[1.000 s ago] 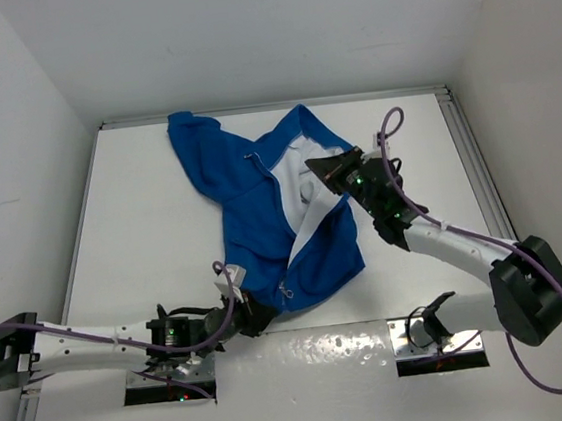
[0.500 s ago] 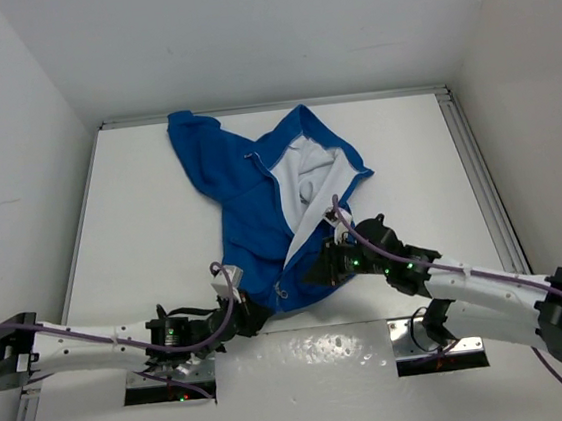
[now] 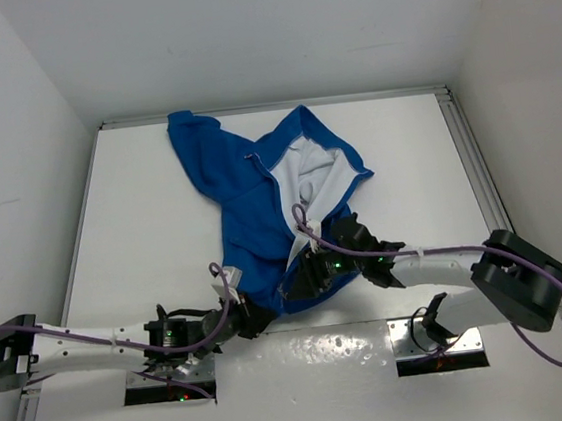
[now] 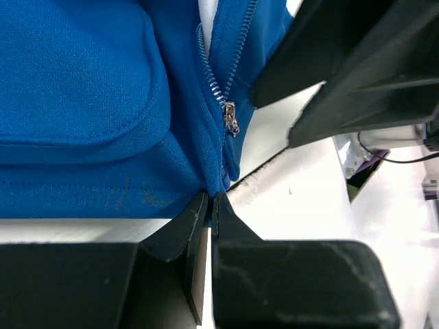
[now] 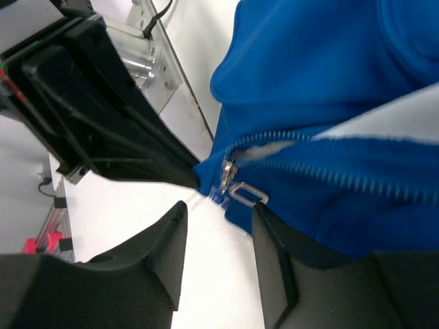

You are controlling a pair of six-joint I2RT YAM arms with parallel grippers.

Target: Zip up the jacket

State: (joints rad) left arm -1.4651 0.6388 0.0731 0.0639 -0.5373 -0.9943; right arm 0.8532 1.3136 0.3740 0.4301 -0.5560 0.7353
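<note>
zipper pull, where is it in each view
top external: too small to make out, at the near edge of the jacket, between the grippers.
left wrist: pull at centre, just above the left gripper.
right wrist: centre, just ahead of the open right gripper.
shared landmark: left gripper pinching the jacket's corner.

The top external camera looks down from above and behind the arm bases (image 3: 168, 378), taking in the whole tabletop (image 3: 140, 205). Both wrist cameras sit very near the jacket (image 3: 244, 194) hem, facing each other, sharing its zipper slider (image 4: 231, 118).
</note>
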